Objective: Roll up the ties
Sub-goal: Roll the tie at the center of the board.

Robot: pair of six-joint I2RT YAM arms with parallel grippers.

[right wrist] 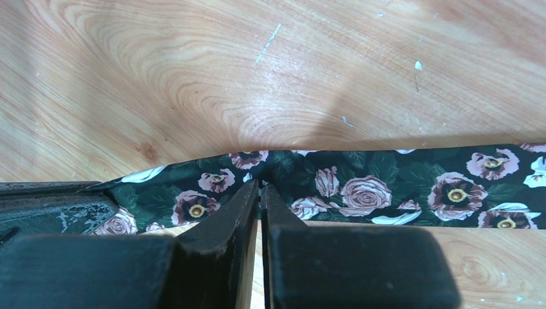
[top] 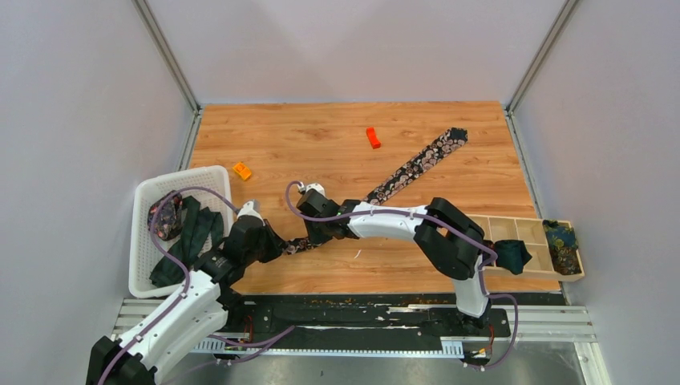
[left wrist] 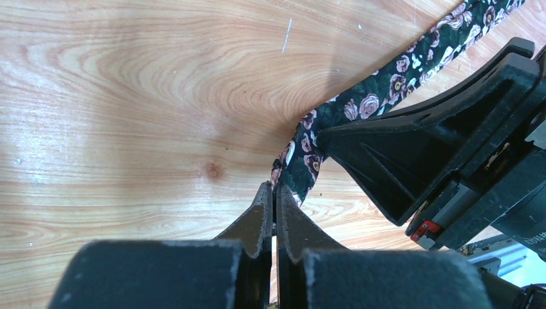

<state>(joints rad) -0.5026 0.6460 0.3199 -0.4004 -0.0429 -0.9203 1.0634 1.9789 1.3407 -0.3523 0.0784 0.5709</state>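
My left claw (left wrist: 273, 190) and right claw (right wrist: 259, 187) both pinch the floral tie (top: 417, 164).
Left nips the narrow end, right grips just beside it; the wide end lies toward one o'clock.

The light-brown wood-grain counter (top: 321, 136) is smooth with a soft shine (a few small white scratches mark it). The long black flowered cloth tie (right wrist: 360, 187) looks woven and matt. The left end effector (left wrist: 273, 193) has black matt plastic fingers (left wrist: 257, 222), slightly rough at the edges.
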